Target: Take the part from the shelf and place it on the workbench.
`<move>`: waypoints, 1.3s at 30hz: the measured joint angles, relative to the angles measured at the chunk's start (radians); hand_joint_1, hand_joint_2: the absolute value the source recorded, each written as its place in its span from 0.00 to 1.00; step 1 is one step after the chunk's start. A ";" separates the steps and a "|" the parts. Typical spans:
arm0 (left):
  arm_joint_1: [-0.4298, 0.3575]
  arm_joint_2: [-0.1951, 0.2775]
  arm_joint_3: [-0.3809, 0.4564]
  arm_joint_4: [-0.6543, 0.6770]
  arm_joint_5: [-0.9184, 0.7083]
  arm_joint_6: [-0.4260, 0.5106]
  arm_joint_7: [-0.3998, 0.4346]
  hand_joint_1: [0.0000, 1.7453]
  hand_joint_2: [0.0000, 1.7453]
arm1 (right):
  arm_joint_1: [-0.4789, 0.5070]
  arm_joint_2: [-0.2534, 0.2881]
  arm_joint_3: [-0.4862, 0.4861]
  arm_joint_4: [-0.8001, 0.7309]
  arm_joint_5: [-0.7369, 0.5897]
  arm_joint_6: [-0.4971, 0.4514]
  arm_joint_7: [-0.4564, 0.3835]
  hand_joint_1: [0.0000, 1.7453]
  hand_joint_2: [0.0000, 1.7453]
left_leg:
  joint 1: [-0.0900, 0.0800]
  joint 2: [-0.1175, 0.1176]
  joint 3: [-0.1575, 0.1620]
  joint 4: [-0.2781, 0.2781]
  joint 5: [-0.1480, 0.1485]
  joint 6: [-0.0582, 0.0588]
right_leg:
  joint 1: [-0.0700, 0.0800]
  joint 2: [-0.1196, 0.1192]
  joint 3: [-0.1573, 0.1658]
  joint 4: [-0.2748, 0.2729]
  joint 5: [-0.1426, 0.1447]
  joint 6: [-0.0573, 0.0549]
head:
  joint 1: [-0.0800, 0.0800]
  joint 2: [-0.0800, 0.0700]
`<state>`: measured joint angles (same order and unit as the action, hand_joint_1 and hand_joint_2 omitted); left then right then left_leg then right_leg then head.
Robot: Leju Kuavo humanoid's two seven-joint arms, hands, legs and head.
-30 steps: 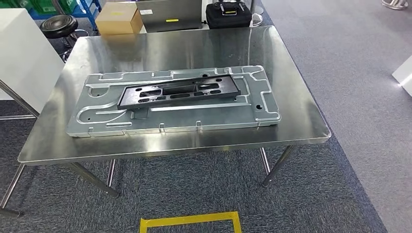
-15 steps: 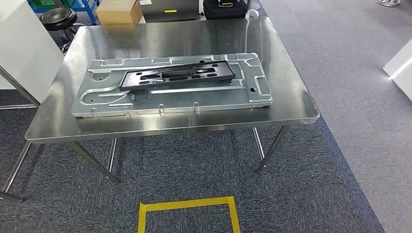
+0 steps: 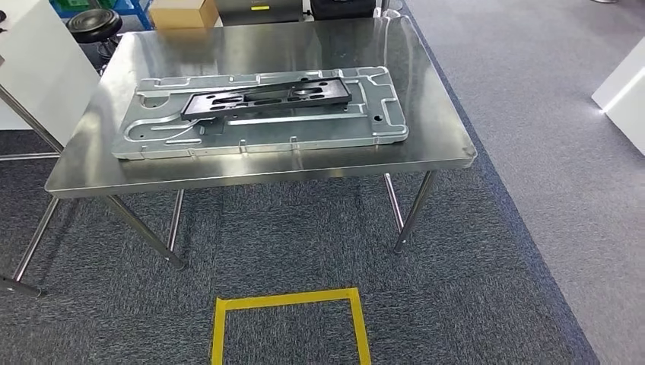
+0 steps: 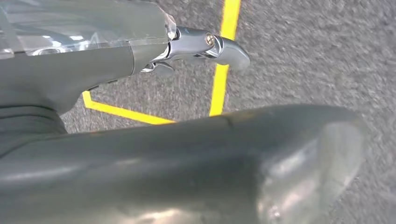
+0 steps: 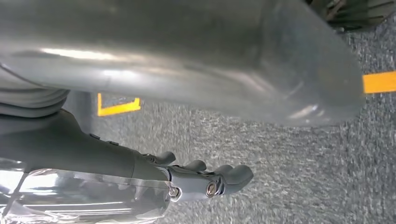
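— What is being seen on the workbench (image 3: 433, 144)?
— A long black part (image 3: 266, 96), flat and pierced with slots and cut-outs, is being carried on a larger silver stamped metal panel (image 3: 258, 114).
— How is it being held there?
— It is lying lengthwise along the panel's far half, slightly askew, its left end nearer the front. The panel itself is resting flat across the steel top, toward the left side.

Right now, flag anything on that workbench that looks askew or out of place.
Only the black part stands out: it lies on the silver panel at a slight angle, its left end nearer the front edge. The panel sits flat on the workbench. Nothing looks spilled or damaged.
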<state>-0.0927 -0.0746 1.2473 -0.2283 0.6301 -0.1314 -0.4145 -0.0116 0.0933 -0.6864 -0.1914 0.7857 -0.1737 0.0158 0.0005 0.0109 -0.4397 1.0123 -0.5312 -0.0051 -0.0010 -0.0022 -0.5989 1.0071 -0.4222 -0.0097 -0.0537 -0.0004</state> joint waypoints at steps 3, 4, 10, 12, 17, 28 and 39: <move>0.003 0.011 -0.003 0.000 -0.002 0.001 -0.001 0.00 0.00 | 0.001 0.008 -0.008 0.001 0.003 0.021 -0.007 0.00 0.00 | -0.006 0.003 0.013 -0.051 0.000 0.019 | -0.004 -0.002 -0.007 0.001 0.022 0.018 | 0.000 0.000; 0.004 0.012 -0.003 0.000 -0.003 0.001 -0.004 0.00 0.00 | 0.001 0.009 -0.008 0.002 0.006 0.028 -0.009 0.00 0.00 | -0.005 0.005 0.006 -0.054 0.011 0.027 | -0.006 -0.001 -0.012 0.010 0.008 0.023 | 0.000 0.000; 0.009 0.017 -0.003 0.000 -0.003 -0.011 -0.038 0.00 0.00 | -0.002 0.011 -0.008 0.003 0.044 0.043 -0.013 0.00 0.00 | -0.003 0.013 -0.083 -0.048 0.080 0.044 | -0.015 0.002 -0.053 0.271 -0.182 0.045 | 0.000 0.000; 0.009 0.018 -0.003 0.000 -0.003 -0.020 -0.047 0.00 0.00 | -0.005 0.011 -0.007 0.003 0.055 0.038 -0.020 0.00 0.00 | -0.001 0.014 -0.121 -0.030 0.097 0.037 | -0.018 0.002 0.010 0.225 -0.123 0.048 | 0.000 0.000; 0.004 0.019 -0.003 0.000 -0.002 -0.028 -0.047 0.00 0.00 | -0.017 0.011 -0.002 0.003 0.065 0.031 -0.041 0.00 0.00 | -0.004 0.015 -0.178 0.008 0.133 0.011 | -0.011 0.004 0.169 -0.023 -0.137 0.024 | 0.000 0.000; -0.001 0.019 -0.002 0.000 -0.001 -0.012 -0.028 0.00 0.00 | -0.023 0.012 0.006 0.005 0.068 0.097 -0.102 0.00 0.00 | 0.013 0.000 -0.127 0.181 0.008 -0.023 | -0.012 -0.004 0.025 -0.007 -0.026 -0.001 | 0.000 0.000; -0.010 0.020 -0.003 0.000 -0.002 -0.014 -0.035 0.00 0.00 | -0.024 0.014 0.006 0.006 0.058 0.103 -0.122 0.00 0.00 | 0.000 0.008 -0.064 -0.040 0.049 0.048 | -0.014 -0.001 -0.075 0.228 -0.180 0.045 | 0.000 0.000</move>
<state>-0.1029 -0.0544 1.2448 -0.2281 0.6279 -0.1458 -0.4494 -0.0351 0.1073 -0.6802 -0.1852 0.8442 -0.0710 -0.1065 0.0005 0.0186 -0.5035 0.9720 -0.4819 0.0430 -0.0145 -0.0036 -0.6736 1.2355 -0.6024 0.0355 -0.0535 -0.0004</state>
